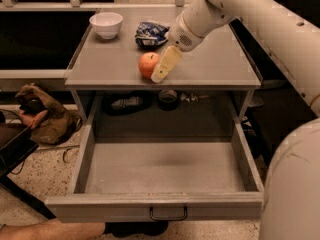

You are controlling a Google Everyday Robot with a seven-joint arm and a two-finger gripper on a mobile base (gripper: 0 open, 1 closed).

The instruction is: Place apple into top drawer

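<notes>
- Pincer [161, 73]: low over the front middle of the desk [215, 69] top, angled down and to the left from the white arm [240, 9], which enters from the upper right.
- Pincer state: cannot tell whether it is open or closed. Its cream-coloured tip lies against the right side of the apple [147, 64]. A grip on the fruit is not confirmed.
- Apple: orange-red, dark stem up, sitting on the desk top near the front edge, roughly centred left to right. It is not in the drawer.
- Top drawer [160, 206]: pulled fully out toward the camera, below and in front of the desk top. The grey interior floor is in view with nothing lying on it. A dark wire handle [168, 215] sits at the centre of the front panel.
- White bowl [106, 24]: upright at the back-left corner of the desk top, well apart from the apple.
- Crumpled blue-and-white bag [151, 34]: behind the apple, between it and the back edge, just left of the arm's wrist.
- Recess under the desk top, behind the drawer: a dark round object [168, 99] and a flat dark object [125, 104]; identity unclear.
- Floor, left of the desk: a brown bundle [42, 116] on speckled flooring.
</notes>
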